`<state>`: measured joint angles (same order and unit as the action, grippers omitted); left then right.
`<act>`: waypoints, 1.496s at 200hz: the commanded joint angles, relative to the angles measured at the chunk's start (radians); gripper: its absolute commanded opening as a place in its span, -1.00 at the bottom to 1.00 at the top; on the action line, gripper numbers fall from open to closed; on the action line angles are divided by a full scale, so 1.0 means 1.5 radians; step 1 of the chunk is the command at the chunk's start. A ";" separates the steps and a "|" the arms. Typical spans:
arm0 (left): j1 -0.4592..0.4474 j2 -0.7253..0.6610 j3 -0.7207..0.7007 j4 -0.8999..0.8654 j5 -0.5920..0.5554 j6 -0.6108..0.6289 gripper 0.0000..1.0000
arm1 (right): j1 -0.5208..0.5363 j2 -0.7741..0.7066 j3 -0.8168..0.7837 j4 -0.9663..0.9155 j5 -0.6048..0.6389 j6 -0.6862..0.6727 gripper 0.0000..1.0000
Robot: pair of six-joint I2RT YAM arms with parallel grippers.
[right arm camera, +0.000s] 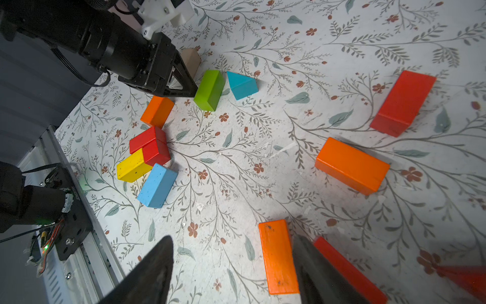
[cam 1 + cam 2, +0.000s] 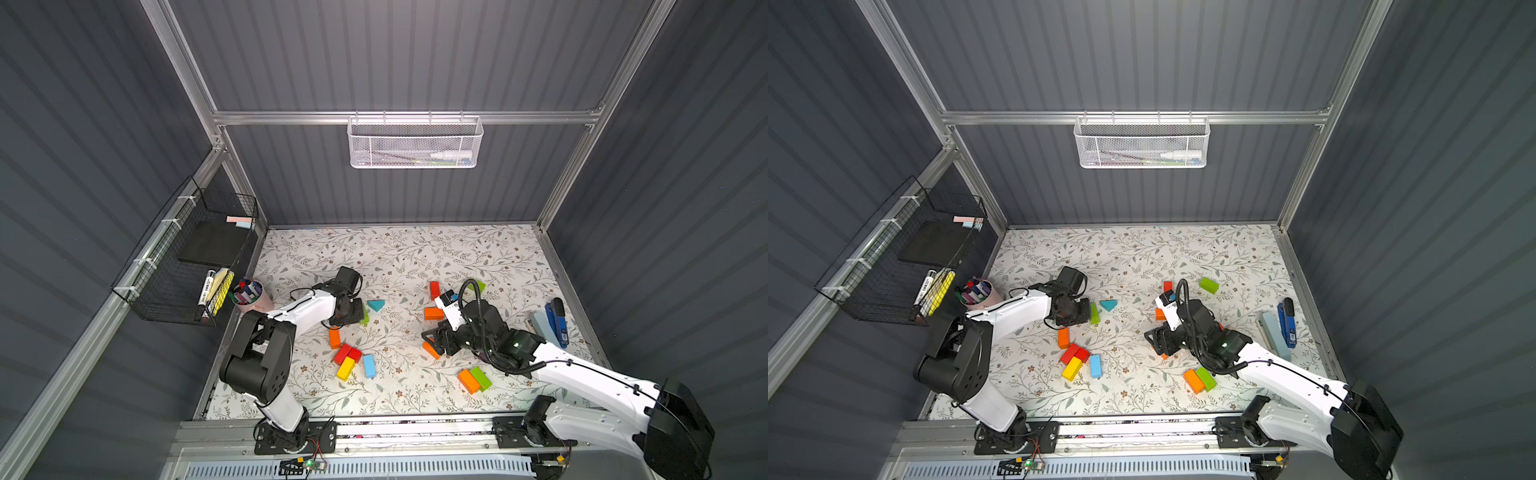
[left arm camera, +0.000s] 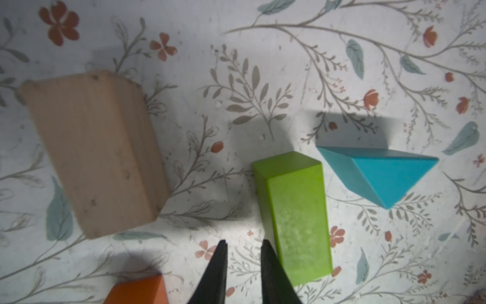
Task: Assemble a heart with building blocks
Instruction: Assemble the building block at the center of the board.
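The right gripper (image 1: 232, 238) is spread and empty, well above an orange brick (image 1: 278, 258). The left gripper (image 3: 244, 242), narrowly parted and empty, is just beside a green brick (image 3: 294, 215) left of centre in both top views. Only the wrist views show the tan block (image 3: 97, 152).

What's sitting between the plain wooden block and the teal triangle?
A green brick, nearer the teal triangle than the plain wooden block; the left wrist view shows it.
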<state>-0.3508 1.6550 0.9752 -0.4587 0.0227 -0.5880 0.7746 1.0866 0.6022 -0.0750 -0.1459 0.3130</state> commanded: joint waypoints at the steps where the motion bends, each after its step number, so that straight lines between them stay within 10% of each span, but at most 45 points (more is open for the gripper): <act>1: -0.002 0.001 -0.009 0.019 0.030 0.028 -0.50 | -0.003 -0.005 -0.010 0.001 0.008 -0.002 0.47; 171: -0.003 -0.062 0.022 -0.069 -0.015 0.093 -0.47 | -0.002 -0.005 -0.019 0.021 -0.011 0.016 0.47; 299: -0.002 -0.217 0.043 -0.093 -0.164 0.135 -0.14 | 0.106 0.413 0.287 0.048 0.072 0.296 -0.01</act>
<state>-0.3508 1.3468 1.0462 -0.5720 -0.1642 -0.3748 0.9073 1.6100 0.9356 0.0101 -0.1005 0.6498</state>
